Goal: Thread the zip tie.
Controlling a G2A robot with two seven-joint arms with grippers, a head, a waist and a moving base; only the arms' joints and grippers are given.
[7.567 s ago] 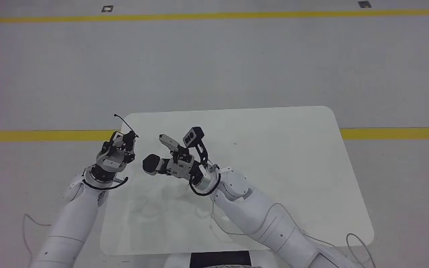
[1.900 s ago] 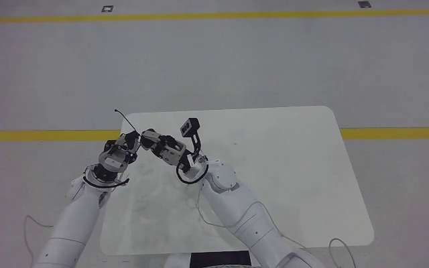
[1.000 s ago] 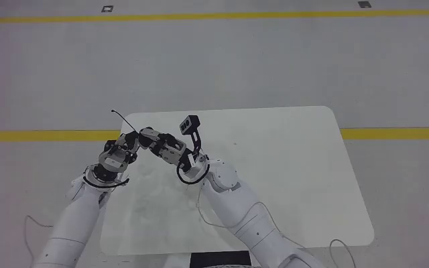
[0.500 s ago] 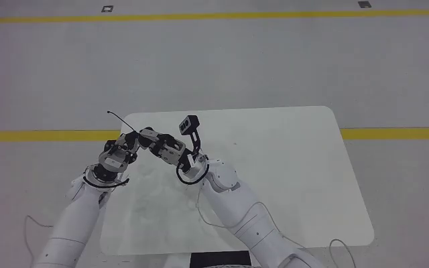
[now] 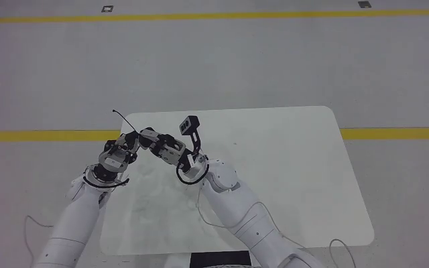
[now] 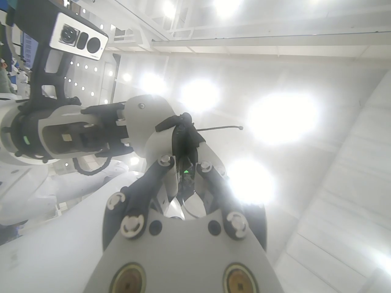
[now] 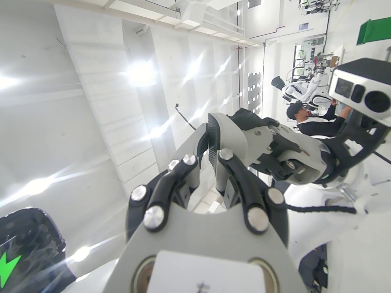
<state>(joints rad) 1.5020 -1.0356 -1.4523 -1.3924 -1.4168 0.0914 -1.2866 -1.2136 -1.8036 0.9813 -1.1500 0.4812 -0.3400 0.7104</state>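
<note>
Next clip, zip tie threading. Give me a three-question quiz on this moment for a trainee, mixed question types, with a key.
1. True or false: the zip tie lies flat on the table.
2. Where do the left gripper and the right gripper meet?
A) over the table's middle
B) by the table's far left corner
C) beyond the table's right edge
3. Which gripper has its jaws shut on the zip tie?

Key:
1. False: it is held in a gripper, with its thin tail sticking out free.
2. B
3. The left gripper.
</note>
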